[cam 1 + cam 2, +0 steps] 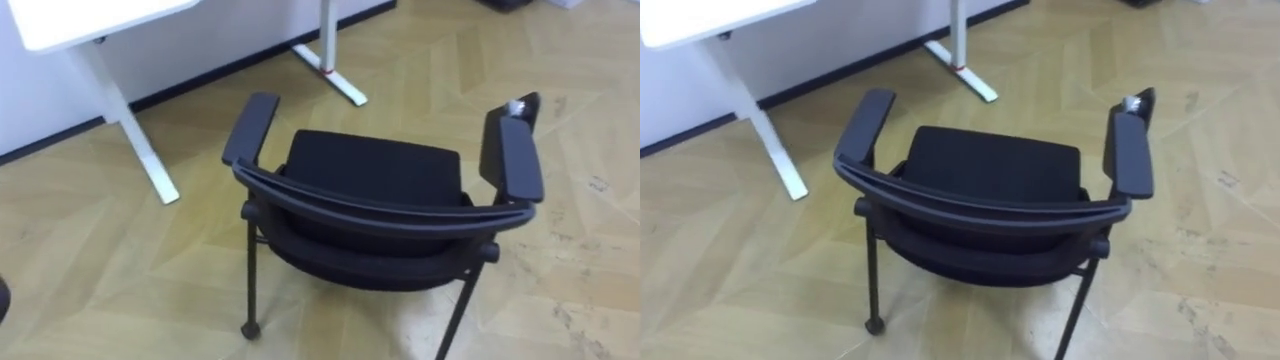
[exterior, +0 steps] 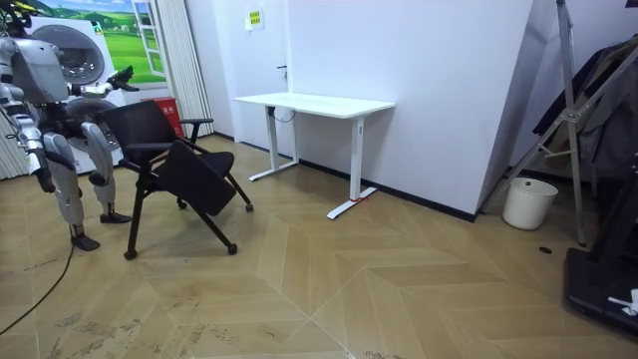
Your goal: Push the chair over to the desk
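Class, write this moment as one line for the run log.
black chair: on its legs, seat toward white desk, apart from it | robot: stands behind the backrest | push: chair not yet at desk

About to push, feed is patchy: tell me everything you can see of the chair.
The chair is all black: padded seat, curved backrest rail nearest the robot, two padded armrests, thin metal-looking legs, the near left one ending in a small round foot. It stands on the wooden floor, facing away from the robot toward the white desk, clear of the desk's legs. A pale bit at the right armrest's front tip is too small to identify.
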